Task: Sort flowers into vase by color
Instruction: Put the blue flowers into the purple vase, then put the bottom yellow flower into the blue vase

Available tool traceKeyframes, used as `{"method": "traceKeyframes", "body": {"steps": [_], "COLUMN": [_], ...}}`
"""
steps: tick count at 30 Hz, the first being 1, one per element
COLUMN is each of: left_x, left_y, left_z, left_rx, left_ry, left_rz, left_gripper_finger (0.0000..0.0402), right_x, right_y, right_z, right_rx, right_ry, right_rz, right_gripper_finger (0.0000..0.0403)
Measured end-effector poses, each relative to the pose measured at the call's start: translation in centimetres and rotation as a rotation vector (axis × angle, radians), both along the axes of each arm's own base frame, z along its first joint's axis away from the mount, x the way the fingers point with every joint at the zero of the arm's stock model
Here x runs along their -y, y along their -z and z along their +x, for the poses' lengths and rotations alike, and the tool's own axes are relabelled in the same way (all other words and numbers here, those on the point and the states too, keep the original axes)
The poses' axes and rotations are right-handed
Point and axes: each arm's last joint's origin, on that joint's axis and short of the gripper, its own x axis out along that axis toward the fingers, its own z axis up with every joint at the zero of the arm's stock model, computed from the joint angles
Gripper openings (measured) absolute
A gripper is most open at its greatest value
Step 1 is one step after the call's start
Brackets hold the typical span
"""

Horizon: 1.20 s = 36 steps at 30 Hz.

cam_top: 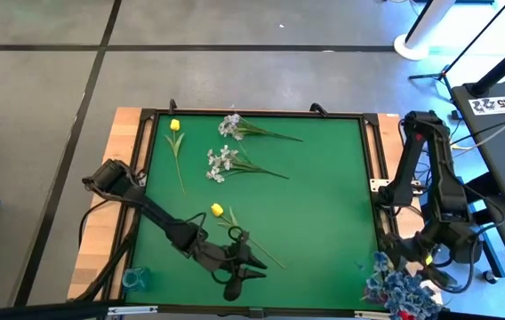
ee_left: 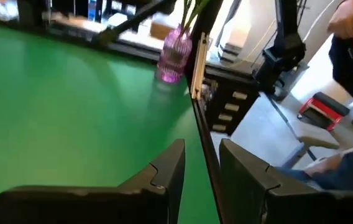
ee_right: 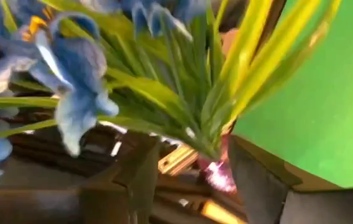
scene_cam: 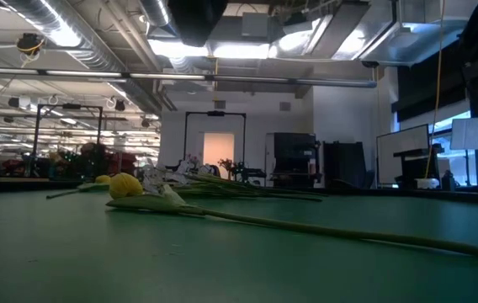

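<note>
Both arms are matte black, built of chunky jointed segments with dark cables looping beside them, and the left gripper (ee_left: 200,180) ends in two broad, flat-faced black fingers (ee_left: 167,174) with angled tips, like the right gripper (ee_right: 192,180) and its fingers (ee_right: 260,180).

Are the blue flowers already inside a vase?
Yes. The blue flowers stand bunched in the pink vase at the mat's corner, by the right tool.

I see a matt green mat (cam_top: 315,204) on the wooden bench (cam_top: 119,169), a ribbed, glossy purple vase (ee_left: 174,55), and matt black plastic fingers (ee_left: 164,177).
</note>
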Motion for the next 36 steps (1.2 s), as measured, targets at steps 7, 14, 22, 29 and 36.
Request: {"method": "traceKeyframes", "body": {"steps": [7,14,22,29,36], "left_x": [-0.4,-1.6,-3.1,-5.1,-6.7], "left_y": [1.7,1.3,0.3,4.0,6.3], "left_z": [-0.6,-1.0,-1.4,-2.9,-4.0], "left_rx": [-0.195,-0.566,-0.739,-0.795,-0.688], "left_ry": [-0.067,-0.309,-0.537,-0.827,-1.028], "left_rz": [-0.054,-0.004,-0.098,-0.291,-0.384], "left_gripper_finger": [0.0096,0.0096,0.0096,0.0096,0.0096], "right_x": [3.1,7.6,9.7,9.9,9.6], "right_y": [0.7,0.9,0.9,0.9,0.7], "right_z": [-0.2,-0.2,0.1,0.4,0.8], "right_rx": [-0.221,-0.315,-0.195,-0.049,0.116], "right_ry": [0.118,0.291,0.398,0.463,0.507], "right_rz": [-0.078,-0.12,-0.201,-0.222,-0.244], "right_gripper_finger": [0.0155,0.0141,0.014,0.014,0.014]}}
